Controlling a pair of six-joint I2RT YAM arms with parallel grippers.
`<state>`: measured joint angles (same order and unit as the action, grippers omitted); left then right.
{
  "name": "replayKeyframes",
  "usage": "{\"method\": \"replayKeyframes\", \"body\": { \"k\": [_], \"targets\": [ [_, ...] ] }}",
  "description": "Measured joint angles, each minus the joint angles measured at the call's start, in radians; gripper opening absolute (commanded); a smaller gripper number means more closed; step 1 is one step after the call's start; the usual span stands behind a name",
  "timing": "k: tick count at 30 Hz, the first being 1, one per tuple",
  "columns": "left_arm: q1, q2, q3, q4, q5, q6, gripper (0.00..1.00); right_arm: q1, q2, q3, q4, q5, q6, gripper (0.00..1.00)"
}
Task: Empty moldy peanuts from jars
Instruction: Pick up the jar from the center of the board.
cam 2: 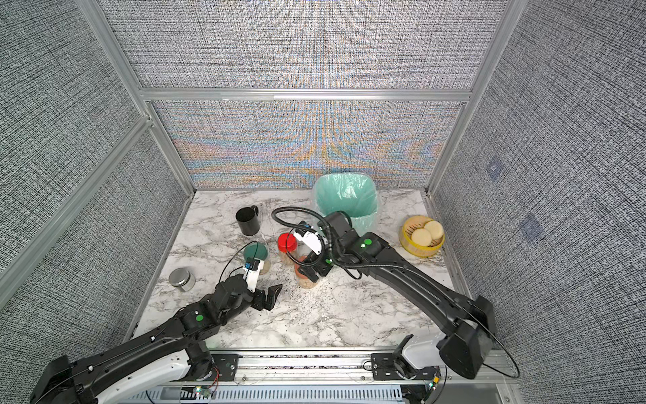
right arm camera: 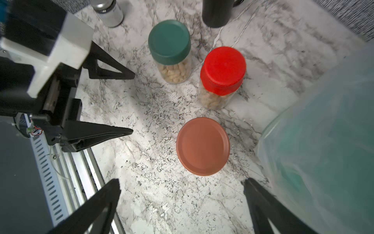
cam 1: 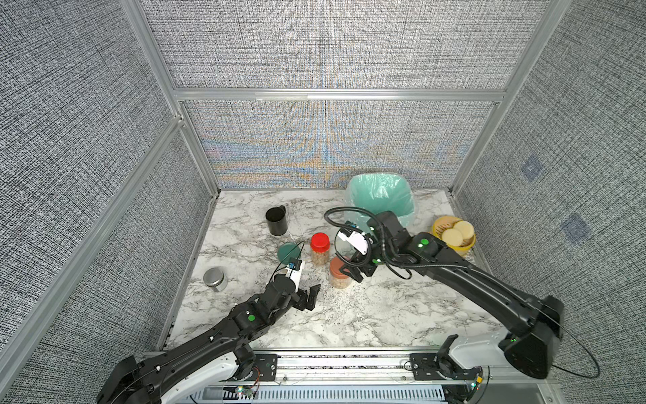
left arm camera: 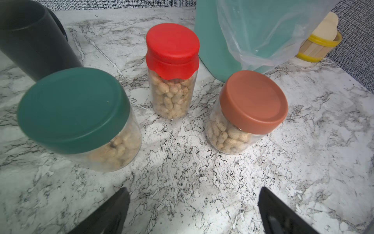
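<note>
Three upright lidded jars (left arm camera: 253, 101) of peanuts (left arm camera: 172, 99)

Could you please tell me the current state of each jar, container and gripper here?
Red-lidded jar: upright, lid on, peanuts inside.
Green-lidded jar: upright, lid on, peanuts inside.
Terracotta-lidded jar: upright, lid on, peanuts inside.
Bin: lined, open.
Steel tin: closed.
Black mug: upright.
Left gripper: open, empty.
Right gripper: open, empty.

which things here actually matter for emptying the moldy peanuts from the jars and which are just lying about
For the job: red-lidded jar, green-lidded jar, terracotta-lidded jar, the peanuts inside them, and probably the bag-lined green bin as the dump spot.

Just lying about: black mug, steel tin, yellow basket of pale discs.
</note>
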<state>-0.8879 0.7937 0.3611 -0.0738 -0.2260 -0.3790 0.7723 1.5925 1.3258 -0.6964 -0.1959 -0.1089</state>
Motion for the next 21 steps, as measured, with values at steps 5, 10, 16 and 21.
{"method": "replayKeyframes", "body": {
  "k": [5,10,16,21],
  "targets": [
    [0.000,-0.007,-0.029,0.007,-0.011,0.005,0.99,0.028,0.153,0.089,-0.058,0.064,0.035,0.98],
    [0.000,-0.013,-0.047,0.022,-0.011,0.004,0.99,0.047,0.256,0.189,-0.105,0.094,0.060,0.98],
    [0.000,-0.057,-0.074,0.027,-0.029,0.002,0.99,0.072,0.354,0.237,-0.172,0.169,0.068,0.98],
    [0.000,-0.079,-0.089,0.039,-0.041,0.001,0.99,0.069,0.393,0.241,-0.200,0.220,0.073,0.98]
  ]
}}
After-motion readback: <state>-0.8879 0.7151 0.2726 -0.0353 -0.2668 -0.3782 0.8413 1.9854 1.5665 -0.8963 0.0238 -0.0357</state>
